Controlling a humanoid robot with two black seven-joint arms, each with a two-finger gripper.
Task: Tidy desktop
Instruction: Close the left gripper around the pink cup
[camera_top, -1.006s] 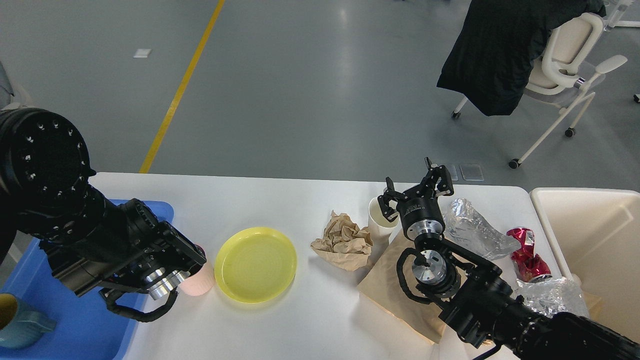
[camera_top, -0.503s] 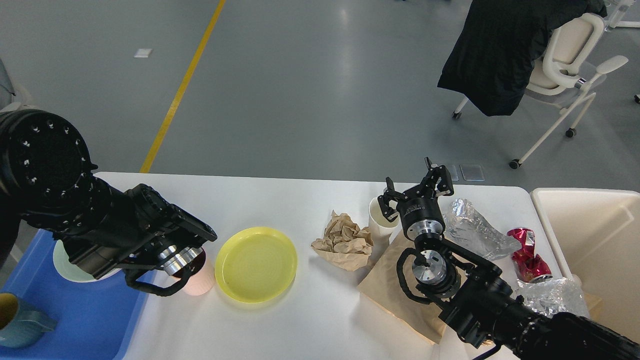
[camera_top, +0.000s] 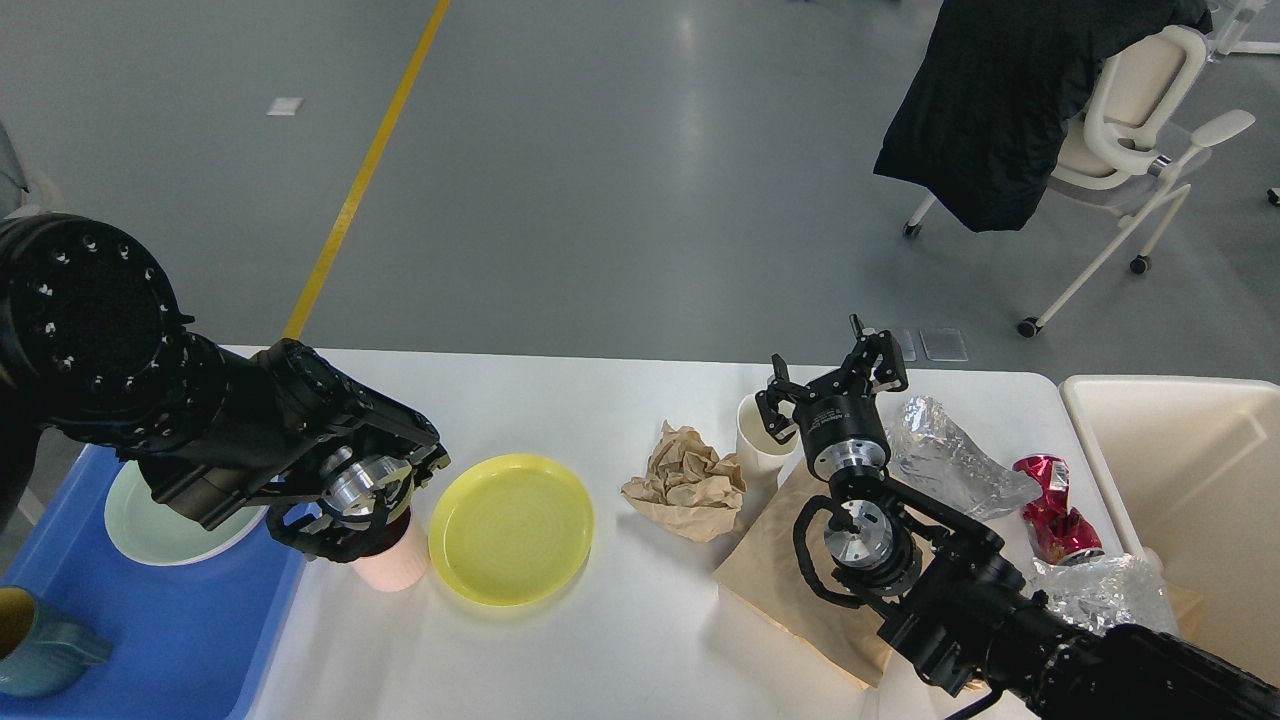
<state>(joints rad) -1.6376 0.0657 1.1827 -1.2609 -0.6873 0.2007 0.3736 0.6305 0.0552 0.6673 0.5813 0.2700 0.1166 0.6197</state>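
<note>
— What is crowding the surface (camera_top: 620, 640) filling the lower frame?
— Yellow plate (camera_top: 512, 528), crumpled paper (camera_top: 688, 480), foil (camera_top: 945, 458). The right claw (camera_top: 832, 388) is spreading wide beside the white cup (camera_top: 757, 440).
— The left claw (camera_top: 405, 480)?
— Covering the pink cup (camera_top: 392, 565); can't tell its grip.

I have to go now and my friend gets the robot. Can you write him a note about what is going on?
Left gripper: above the pink ribbed cup, open or shut unclear.
Right gripper: open, empty, beside the white paper cup.
Done: pale green plate and teal mug sit in the blue tray.
Left on the white desktop: round yellow plate, crumpled brown paper, foil, crushed red can.
</note>
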